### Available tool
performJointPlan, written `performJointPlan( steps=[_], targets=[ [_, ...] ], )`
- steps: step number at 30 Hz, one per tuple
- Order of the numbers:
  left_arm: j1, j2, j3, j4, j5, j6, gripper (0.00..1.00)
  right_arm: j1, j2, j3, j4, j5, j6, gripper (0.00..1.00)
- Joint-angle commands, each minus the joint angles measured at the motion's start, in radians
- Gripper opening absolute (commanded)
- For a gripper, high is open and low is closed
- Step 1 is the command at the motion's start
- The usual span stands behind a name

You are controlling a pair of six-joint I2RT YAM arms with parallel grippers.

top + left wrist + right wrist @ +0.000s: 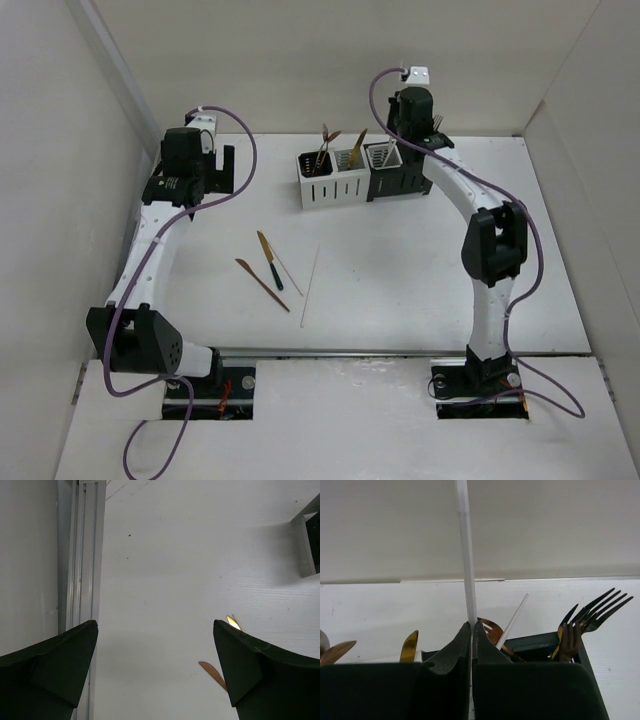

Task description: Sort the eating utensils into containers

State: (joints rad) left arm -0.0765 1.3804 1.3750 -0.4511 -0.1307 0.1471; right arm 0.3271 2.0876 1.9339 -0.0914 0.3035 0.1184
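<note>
The left arm and right arm share one build: white links, bulky black joint housings, black base plates. A purple cable runs from each base up the arm. The left tool and right tool are matte black wedges.

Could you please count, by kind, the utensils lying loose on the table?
Knives: 2, the copper knife and the gold knife.
White chopsticks: 2, the chopstick beside the gold knife and the chopstick lying apart.
Total: 4
</note>
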Motion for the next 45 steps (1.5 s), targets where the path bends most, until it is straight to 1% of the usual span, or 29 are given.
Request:
performJointPlan(
  steps=[1, 3, 4, 8, 9, 11, 13, 15, 16, 18, 19, 21, 22, 24, 25, 26, 27, 29, 30, 31, 32, 33, 35, 36, 38, 39, 40, 42, 45],
  targets=[
    [0.004, -0.001, 0.05, -0.004, -0.027, -0.018, 1.0, -0.008, -0.011, -0.01, 0.127, -0.029, 0.055, 0.0],
    [0.014, -0.001, 0.059, -0.004, -0.037, -0.018, 1.0, -0.008, -0.02, -0.056, 0.14, -0.04, 0.11, 0.0],
    [0.014, -0.001, 0.059, -0.004, -0.046, -0.018, 1.0, -0.008, -0.02, -0.12, 0.168, -0.055, 0.125, 0.0],
    [0.014, -0.001, 0.059, -0.004, -0.046, -0.018, 1.0, 0.001, -0.031, -0.249, 0.214, -0.078, 0.165, 0.0],
    [0.014, -0.001, 0.059, -0.004, -0.046, -0.018, 1.0, 0.001, -0.031, -0.259, 0.214, -0.099, 0.174, 0.05],
    [0.014, -0.001, 0.068, -0.004, -0.046, -0.018, 1.0, 0.001, -0.044, -0.308, 0.214, -0.167, 0.175, 0.3],
    [0.014, -0.001, 0.068, 0.005, -0.046, -0.018, 1.0, 0.001, -0.101, -0.348, 0.214, -0.167, 0.175, 0.51],
    [0.014, -0.001, 0.068, 0.005, -0.035, -0.018, 1.0, 0.001, -0.153, -0.392, 0.214, -0.167, 0.175, 0.57],
    [0.014, -0.001, 0.068, 0.005, -0.035, -0.018, 1.0, 0.001, -0.216, -0.404, 0.205, -0.178, 0.161, 0.58],
    [0.014, -0.001, 0.068, 0.014, -0.035, -0.018, 1.0, 0.001, -0.282, -0.414, 0.18, -0.169, 0.161, 0.58],
    [0.014, -0.001, 0.068, 0.014, -0.035, -0.018, 1.0, -0.013, -0.335, -0.414, 0.123, -0.168, 0.152, 0.58],
    [0.014, -0.001, 0.068, 0.014, -0.035, -0.018, 1.0, -0.039, -0.362, -0.377, 0.032, -0.168, 0.152, 0.58],
    [0.014, -0.001, 0.059, 0.023, -0.035, -0.018, 1.0, -0.078, -0.362, -0.324, -0.085, -0.168, 0.152, 0.58],
    [0.014, -0.001, 0.059, 0.023, -0.012, -0.018, 1.0, -0.123, -0.319, -0.255, -0.219, -0.179, 0.152, 0.58],
    [0.014, -0.01, 0.05, 0.023, -0.012, -0.018, 1.0, -0.166, -0.295, -0.19, -0.281, -0.179, 0.136, 0.58],
    [0.014, -0.011, 0.05, 0.023, -0.003, -0.018, 0.97, -0.187, -0.243, -0.161, -0.38, -0.179, 0.126, 0.6],
    [0.014, -0.011, 0.05, 0.023, -0.003, -0.018, 0.95, -0.207, -0.215, -0.13, -0.421, -0.193, 0.109, 0.7],
    [0.014, -0.036, 0.064, 0.032, 0.083, 0.006, 0.93, -0.256, -0.158, -0.043, -0.511, -0.263, 0.089, 0.77],
    [0.014, -0.064, 0.053, 0.073, 0.12, 0.056, 0.93, -0.269, -0.108, -0.02, -0.527, -0.276, 0.07, 0.8],
    [0.014, -0.076, 0.044, 0.093, 0.199, 0.084, 0.97, -0.278, -0.089, -0.003, -0.527, -0.293, 0.058, 0.8],
    [0.014, -0.076, 0.044, 0.106, 0.245, 0.116, 1.0, -0.287, -0.072, 0.02, -0.527, -0.317, 0.049, 0.8],
    [0.014, -0.076, 0.044, 0.106, 0.291, 0.144, 1.0, -0.301, -0.049, 0.02, -0.527, -0.329, 0.04, 0.8],
    [0.004, -0.067, 0.073, 0.129, 0.322, 0.12, 1.0, -0.312, -0.04, 0.033, -0.492, -0.384, -0.002, 0.8],
    [0.004, -0.054, 0.117, 0.129, 0.344, 0.12, 1.0, -0.312, -0.04, 0.017, -0.454, -0.409, -0.002, 0.8],
    [0.004, 0.0, 0.168, 0.091, 0.428, 0.162, 1.0, -0.321, -0.04, -0.001, -0.417, -0.478, -0.028, 0.79],
    [0.004, 0.035, 0.217, 0.056, 0.46, 0.178, 1.0, -0.321, -0.029, -0.013, -0.392, -0.527, -0.028, 0.76],
    [0.004, 0.035, 0.232, 0.055, 0.485, 0.178, 1.0, -0.321, -0.029, -0.013, -0.392, -0.544, -0.028, 0.76],
    [0.004, 0.069, 0.233, 0.025, 0.531, 0.189, 1.0, -0.321, -0.02, -0.036, -0.36, -0.554, -0.039, 0.74],
    [0.004, 0.094, 0.223, -0.014, 0.549, 0.175, 1.0, -0.321, -0.02, -0.095, -0.289, -0.563, -0.008, 0.68]
  ],
)
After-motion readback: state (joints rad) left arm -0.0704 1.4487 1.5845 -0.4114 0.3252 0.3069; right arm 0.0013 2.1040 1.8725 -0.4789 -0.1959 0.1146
